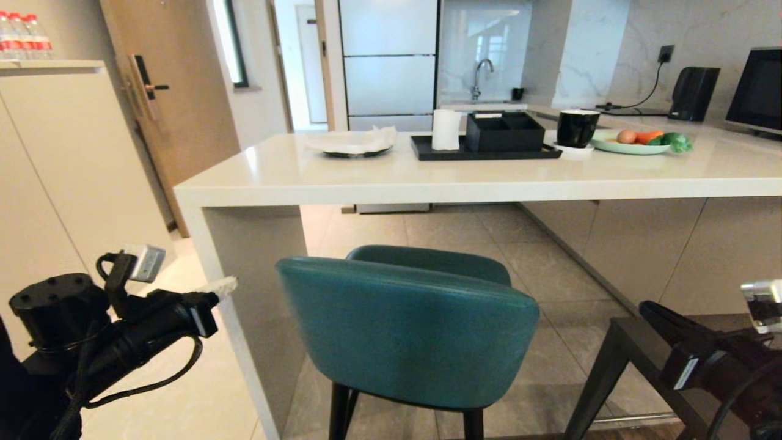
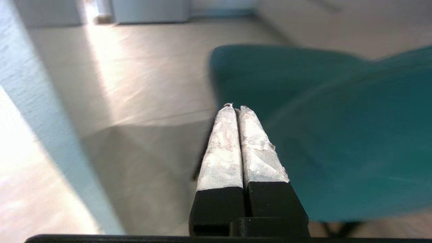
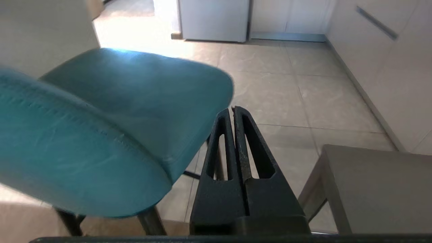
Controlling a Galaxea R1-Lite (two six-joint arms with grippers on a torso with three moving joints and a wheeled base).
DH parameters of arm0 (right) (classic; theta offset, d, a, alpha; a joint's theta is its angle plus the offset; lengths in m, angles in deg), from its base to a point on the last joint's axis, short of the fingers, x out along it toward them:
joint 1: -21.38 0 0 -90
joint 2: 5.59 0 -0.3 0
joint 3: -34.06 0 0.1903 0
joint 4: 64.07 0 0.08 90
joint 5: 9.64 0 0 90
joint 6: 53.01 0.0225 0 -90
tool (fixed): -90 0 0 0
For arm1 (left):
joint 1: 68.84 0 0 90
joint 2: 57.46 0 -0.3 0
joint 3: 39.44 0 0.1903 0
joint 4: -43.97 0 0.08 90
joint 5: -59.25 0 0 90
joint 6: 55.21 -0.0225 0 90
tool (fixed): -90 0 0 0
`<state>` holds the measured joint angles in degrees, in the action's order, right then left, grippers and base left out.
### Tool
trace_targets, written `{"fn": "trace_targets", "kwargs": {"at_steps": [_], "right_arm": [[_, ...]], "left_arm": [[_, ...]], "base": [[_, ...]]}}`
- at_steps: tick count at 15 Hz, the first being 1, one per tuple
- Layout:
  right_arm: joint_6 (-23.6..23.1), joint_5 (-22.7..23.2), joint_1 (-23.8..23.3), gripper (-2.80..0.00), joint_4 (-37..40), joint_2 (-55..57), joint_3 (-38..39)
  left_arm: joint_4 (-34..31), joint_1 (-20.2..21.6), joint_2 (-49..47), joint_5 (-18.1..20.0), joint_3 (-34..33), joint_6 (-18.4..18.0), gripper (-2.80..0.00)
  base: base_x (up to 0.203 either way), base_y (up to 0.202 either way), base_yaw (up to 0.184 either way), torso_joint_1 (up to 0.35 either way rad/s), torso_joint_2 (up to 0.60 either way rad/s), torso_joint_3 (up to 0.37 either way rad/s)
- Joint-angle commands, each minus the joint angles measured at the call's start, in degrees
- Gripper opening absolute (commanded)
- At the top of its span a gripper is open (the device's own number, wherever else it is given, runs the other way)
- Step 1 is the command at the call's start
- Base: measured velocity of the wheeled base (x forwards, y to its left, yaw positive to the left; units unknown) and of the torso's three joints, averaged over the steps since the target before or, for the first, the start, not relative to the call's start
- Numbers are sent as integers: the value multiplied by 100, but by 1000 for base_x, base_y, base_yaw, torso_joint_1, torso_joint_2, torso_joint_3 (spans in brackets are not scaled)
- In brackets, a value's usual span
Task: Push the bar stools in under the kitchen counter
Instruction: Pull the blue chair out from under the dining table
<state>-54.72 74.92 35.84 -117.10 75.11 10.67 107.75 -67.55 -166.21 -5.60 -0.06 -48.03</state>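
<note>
Head view. The long glossy cream-white stone-look kitchen counter (image 1: 391, 177) is spanning the frame, its slab side leg (image 1: 244, 305) standing at its left end. The teal leather bar stool with rounded seat-back and thin black legs (image 1: 409, 330) is standing just in front of the counter edge, beside the slab leg, its seat front reaching partly under the slab. The boxy dark-grey stool (image 1: 635, 348) is showing only in part below the counter's right half. Resting on the counter: a black tray (image 1: 427, 150) carrying a white paper roll (image 1: 446, 129) and a black compartment box (image 1: 504, 131); a black mug (image 1: 577, 127); a pale green plate of vegetables (image 1: 635, 146). The left gripper (image 1: 226, 285) is hanging before the slab leg; the right gripper (image 1: 763, 302) is sitting over the grey stool. No writing is readable.

Left wrist view. The left gripper's white-wrapped fingers (image 2: 222, 148) are pressing together on nothing, just beside the teal stool's back.

Right wrist view. The right gripper's black fingers (image 3: 224, 145) are lying closed and empty, between the teal stool and the grey stool.
</note>
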Motion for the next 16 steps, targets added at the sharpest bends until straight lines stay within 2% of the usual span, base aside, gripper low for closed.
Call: {"fn": "trace_targets", "kwargs": {"at_steps": [1, 5, 8, 10, 12, 13, 16], "right_arm": [[-11, 8, 110, -280, -52, 383, -66], [26, 18, 327, -280, -77, 1130, -786], [11, 26, 557, -280, -230, 1816, -1023], [-26, -9, 714, -280, -652, 2378, -1063], [-120, -272, 873, -280, -1014, 2979, -1034], [-152, -434, 1020, -280, -1099, 3097, -1028], [-160, -483, 1077, -280, -1126, 3180, -1096]], "left_arm": [[52, -65, -743, -79, 338, -142, -280], [52, -251, -1470, -170, 1154, -468, -280], [52, -430, -1876, -193, 1509, -480, -280], [52, -567, -2050, -211, 1794, -481, -280], [52, -795, -2224, -448, 2141, -464, -280], [52, -908, -2244, -494, 2237, -450, -280], [52, -1050, -2227, -502, 2256, -446, -280]], "base": [[0, 0, 0, 0, 0, 0], [0, 0, 0, 0, 0, 0], [0, 0, 0, 0, 0, 0], [0, 0, 0, 0, 0, 0], [0, 0, 0, 0, 0, 0], [0, 0, 0, 0, 0, 0], [0, 0, 0, 0, 0, 0]]}}
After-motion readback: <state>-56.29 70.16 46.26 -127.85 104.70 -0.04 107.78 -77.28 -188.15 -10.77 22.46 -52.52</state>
